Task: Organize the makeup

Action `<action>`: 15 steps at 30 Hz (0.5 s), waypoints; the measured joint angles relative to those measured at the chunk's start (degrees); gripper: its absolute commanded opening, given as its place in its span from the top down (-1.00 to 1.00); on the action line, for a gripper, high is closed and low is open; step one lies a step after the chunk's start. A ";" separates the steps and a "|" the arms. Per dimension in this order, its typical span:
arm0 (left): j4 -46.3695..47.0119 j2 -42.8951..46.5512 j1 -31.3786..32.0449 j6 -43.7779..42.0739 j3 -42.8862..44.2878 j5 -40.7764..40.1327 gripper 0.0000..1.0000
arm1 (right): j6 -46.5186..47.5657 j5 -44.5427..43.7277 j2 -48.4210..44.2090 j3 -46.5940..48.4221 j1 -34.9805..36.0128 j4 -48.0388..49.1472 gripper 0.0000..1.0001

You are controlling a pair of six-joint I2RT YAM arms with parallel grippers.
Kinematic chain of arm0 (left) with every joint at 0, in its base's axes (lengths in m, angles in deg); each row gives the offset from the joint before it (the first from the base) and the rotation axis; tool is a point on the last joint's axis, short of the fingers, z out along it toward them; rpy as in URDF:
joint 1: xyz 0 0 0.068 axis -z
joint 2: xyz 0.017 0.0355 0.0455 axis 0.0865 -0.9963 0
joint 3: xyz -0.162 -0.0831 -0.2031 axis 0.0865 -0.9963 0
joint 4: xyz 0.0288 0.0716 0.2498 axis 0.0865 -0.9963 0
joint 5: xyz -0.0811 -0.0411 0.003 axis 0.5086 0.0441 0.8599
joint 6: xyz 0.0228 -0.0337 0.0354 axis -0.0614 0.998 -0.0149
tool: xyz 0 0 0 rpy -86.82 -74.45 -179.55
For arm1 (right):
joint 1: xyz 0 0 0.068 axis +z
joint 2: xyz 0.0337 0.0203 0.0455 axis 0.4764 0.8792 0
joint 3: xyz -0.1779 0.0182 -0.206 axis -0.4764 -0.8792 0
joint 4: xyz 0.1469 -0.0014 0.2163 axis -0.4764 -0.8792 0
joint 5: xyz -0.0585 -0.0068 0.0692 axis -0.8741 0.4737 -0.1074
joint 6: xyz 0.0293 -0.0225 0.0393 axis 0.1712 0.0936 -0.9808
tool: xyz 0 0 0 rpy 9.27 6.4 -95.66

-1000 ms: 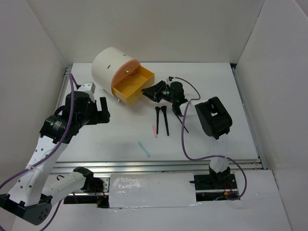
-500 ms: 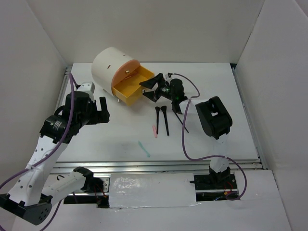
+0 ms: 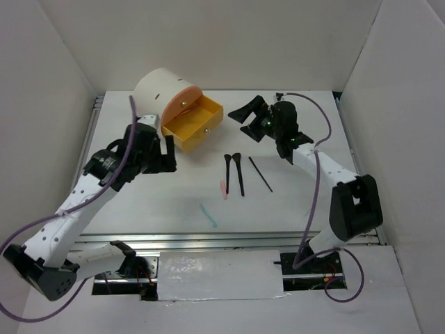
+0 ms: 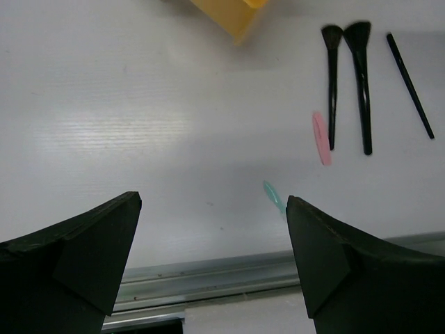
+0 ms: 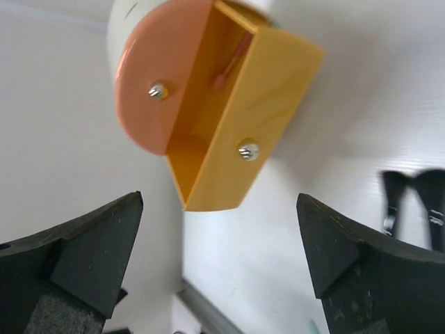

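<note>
Makeup count and finger positions

Five loose makeup items flat on table (image 3: 139, 202): two black brushes (image 3: 240, 175), one thin black stick (image 3: 261, 174), one pink stick (image 3: 224, 188), one teal stick (image 3: 208, 216). Brushes side by side, flared tips toward far side. Black stick just right of them, angled. Pink stick just left of handle ends. Teal stick alone, nearer front rail.

Left gripper (image 3: 169, 154) spread wide, holding nothing, left of the items. In left wrist view, teal stick just inside one fingertip, the other four farther out beyond the tips.

Right gripper (image 3: 238, 123) also wide open and empty, at far side, apart from all five. In right wrist view, brush tips at right edge only.

One cream box (image 3: 154, 94), one orange drawer (image 3: 201, 132) pulled out, between both grippers.
</note>
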 measured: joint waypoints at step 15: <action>13.03 -30.23 16.46 9.70 9.64 -3.67 -0.86 | 16.94 -18.18 -32.63 -5.51 -5.20 -45.77 -0.82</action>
